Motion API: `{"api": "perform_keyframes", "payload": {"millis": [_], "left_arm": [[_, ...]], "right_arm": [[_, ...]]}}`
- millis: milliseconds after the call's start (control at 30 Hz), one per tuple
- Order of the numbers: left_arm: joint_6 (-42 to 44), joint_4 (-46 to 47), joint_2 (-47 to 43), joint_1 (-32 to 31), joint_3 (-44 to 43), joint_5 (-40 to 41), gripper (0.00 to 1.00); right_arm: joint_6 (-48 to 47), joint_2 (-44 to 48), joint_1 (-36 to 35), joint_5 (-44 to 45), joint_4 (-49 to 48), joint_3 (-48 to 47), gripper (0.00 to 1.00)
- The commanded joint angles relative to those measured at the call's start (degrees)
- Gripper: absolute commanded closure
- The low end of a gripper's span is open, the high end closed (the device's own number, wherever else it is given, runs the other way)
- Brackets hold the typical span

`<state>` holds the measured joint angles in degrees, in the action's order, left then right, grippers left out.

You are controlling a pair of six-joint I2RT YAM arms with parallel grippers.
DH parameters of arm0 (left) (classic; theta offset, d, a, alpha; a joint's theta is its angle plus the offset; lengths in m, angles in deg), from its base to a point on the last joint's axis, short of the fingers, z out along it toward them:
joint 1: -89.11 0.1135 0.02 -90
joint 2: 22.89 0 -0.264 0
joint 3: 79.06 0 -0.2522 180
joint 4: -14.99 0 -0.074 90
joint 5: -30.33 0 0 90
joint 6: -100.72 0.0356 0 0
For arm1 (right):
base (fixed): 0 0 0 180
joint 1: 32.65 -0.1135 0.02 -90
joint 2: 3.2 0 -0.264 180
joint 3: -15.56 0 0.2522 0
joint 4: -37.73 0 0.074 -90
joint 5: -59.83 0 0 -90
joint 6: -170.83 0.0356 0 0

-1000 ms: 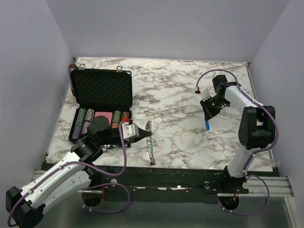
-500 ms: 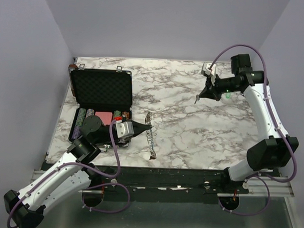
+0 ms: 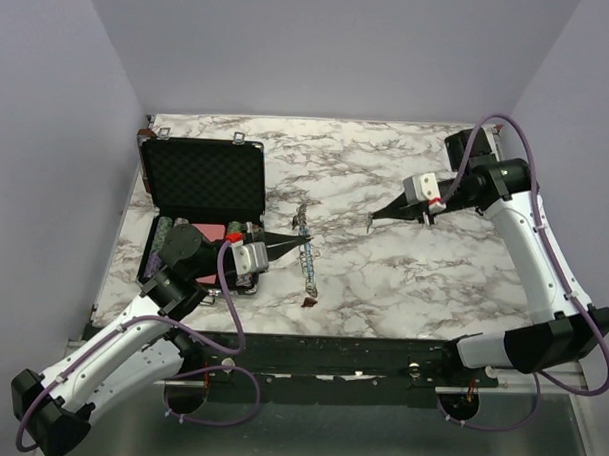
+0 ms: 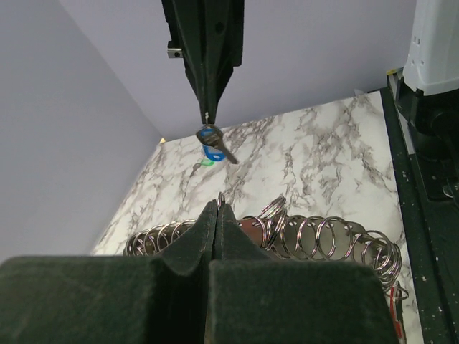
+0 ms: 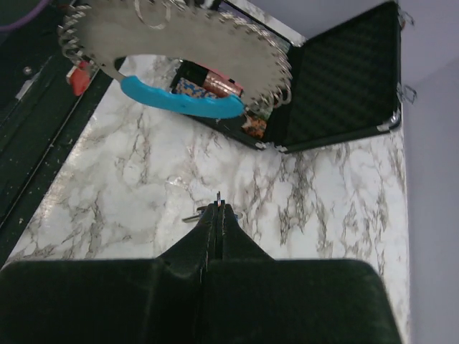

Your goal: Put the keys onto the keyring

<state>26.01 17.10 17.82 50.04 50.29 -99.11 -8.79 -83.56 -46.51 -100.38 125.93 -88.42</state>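
Under both arms spreads a white, grey-veined marble-patterned worktop [image 3: 403, 281], enclosed by plain pale walls. At its left side lies a black rectangular case [image 3: 201, 179] lined with ribbed foam, its lid thrown open toward the back wall. The front half holds rows of round striped poker chips [image 3: 166, 235], partly hidden by the left arm.

Just right of the case is the keyring [image 3: 308, 273], a long thin grey chain of linked wire rings with a light-blue section. In the top view it runs in a narrow line from mid-worktop toward the near edge, with a small reddish piece at its near end; what that piece is cannot be told.

The left gripper [image 3: 302, 246] reaches across the chain from the case side, its black tapered fingers clenched together. In the left wrist view a single thin wire ring pokes out from between the fingertips [image 4: 212, 215], with the rest of the rings coiled just behind, so it is grasping the keyring.

The right gripper [image 3: 377, 217] points leftward over the middle of the worktop, well apart from the chain, and its fingers are pinched tight as well. From its tip dangles a tiny metal key with a blue plastic head; a green-headed one lies on the worktop behind it
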Motion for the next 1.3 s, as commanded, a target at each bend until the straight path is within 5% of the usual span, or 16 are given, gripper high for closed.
{"api": "perform_keyframes", "payload": {"millis": [0,133,333,567,767,967,1167,1267], "left_arm": [[2.9,9.6,1.3,0.2,3.7,-3.4,1.0],[2.6,12.3,3.1,-0.2,5.3,-2.5,1.0],[3.7,12.5,5.0,-2.3,6.4,0.8,1.0],[5.1,11.5,5.9,-4.3,6.6,1.8,1.0],[6.5,10.3,6.0,-7.2,6.8,2.6,1.0],[8.2,9.8,6.6,-10.0,7.3,6.6,1.0],[8.0,11.5,7.2,-11.6,8.0,13.1,1.0],[6.3,13.6,7.3,-11.6,8.7,14.5,1.0]], "right_arm": [[-11.0,3.4,-4.6,-0.1,7.0,3.9,1.0],[-12.3,3.7,-8.4,3.5,6.7,4.8,1.0],[-0.1,1.5,-14.1,9.9,0.6,4.1,1.0],[-15.9,1.1,-15.5,4.6,6.8,6.8,1.0],[-19.1,2.2,-15.4,1.7,5.7,9.7,1.0],[-2.7,3.5,-15.8,-0.2,-2.7,10.6,1.0],[28.3,9.4,-19.3,7.6,-29.2,16.3,1.0],[35.6,11.5,-21.4,9.6,-36.9,18.8,1.0]]}}
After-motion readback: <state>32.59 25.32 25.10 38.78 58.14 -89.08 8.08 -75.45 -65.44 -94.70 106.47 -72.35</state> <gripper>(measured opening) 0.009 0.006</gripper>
